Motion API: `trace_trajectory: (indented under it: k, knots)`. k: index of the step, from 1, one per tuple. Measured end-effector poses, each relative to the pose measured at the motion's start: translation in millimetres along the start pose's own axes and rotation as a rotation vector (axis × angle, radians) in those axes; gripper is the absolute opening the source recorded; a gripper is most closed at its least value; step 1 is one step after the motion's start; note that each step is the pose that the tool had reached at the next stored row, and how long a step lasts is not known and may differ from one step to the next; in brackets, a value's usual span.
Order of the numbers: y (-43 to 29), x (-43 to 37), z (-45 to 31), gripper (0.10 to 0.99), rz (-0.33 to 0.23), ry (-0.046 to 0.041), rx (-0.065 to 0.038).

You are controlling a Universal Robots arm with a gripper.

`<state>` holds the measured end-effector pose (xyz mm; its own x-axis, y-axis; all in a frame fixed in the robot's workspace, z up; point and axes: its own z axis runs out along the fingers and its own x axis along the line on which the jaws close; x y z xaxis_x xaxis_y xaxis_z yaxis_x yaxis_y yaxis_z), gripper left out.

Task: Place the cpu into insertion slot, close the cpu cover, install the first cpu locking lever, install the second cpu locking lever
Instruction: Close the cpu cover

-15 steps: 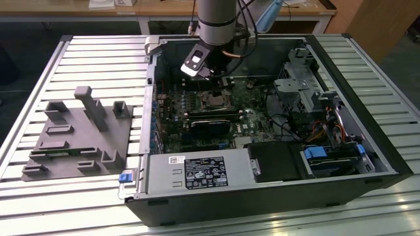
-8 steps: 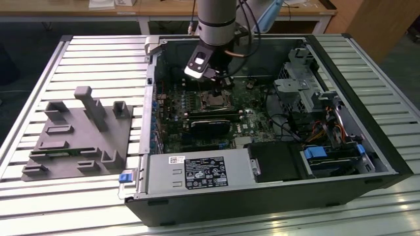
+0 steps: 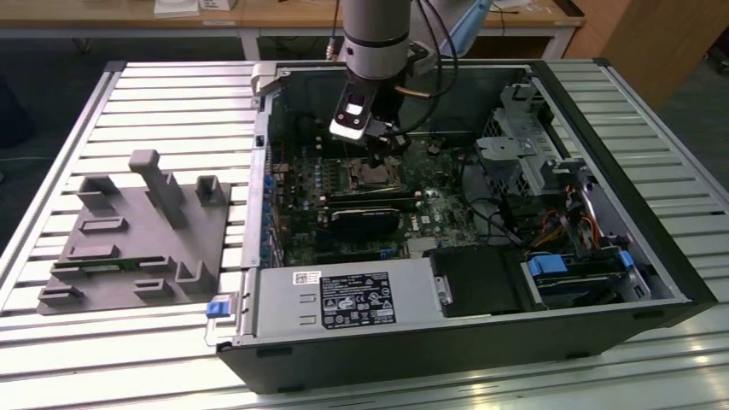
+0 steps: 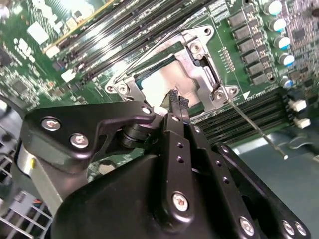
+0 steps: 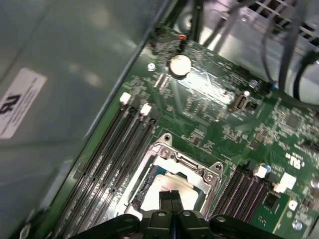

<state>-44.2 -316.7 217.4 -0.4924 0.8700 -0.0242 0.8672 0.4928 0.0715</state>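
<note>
- The black two-fingered gripper (image 4: 177,99) had its fingers pressed together with nothing between them; in both wrist views the tips (image 5: 171,195) sat just above one edge of the chip.
- The small flat square cpu with a silvery-tan metal top (image 4: 158,82) lay seated in the small square insertion slot with its thin silver rim (image 3: 370,177), flat and level in both wrist views (image 5: 172,181).
- The thin square silver metal cpu cover with a cut-out centre (image 4: 202,74) appeared to lie down around the chip, framing its top (image 5: 192,167).
- A thin silver wire rod (image 4: 259,130) stuck out from one corner of the frame, slanting away over the long black memory slots (image 5: 109,149).
- The green motherboard (image 5: 209,114) carried a round silver coin cell (image 5: 180,64) well apart from the socket.
- In the exterior view the arm reached down into the open black computer case (image 3: 592,111), the gripper (image 3: 385,147) directly over the socket.
- A grey moulded fixture (image 3: 137,231) lay on the slatted metal table (image 3: 68,111), on the exterior view's left of the case.
</note>
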Motion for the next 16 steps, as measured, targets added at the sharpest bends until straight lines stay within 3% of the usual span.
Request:
trace_trajectory:
  k: [16]
  knots:
    - [-0.1,0.0,0.5,0.106,-0.288,0.0181,-0.006]
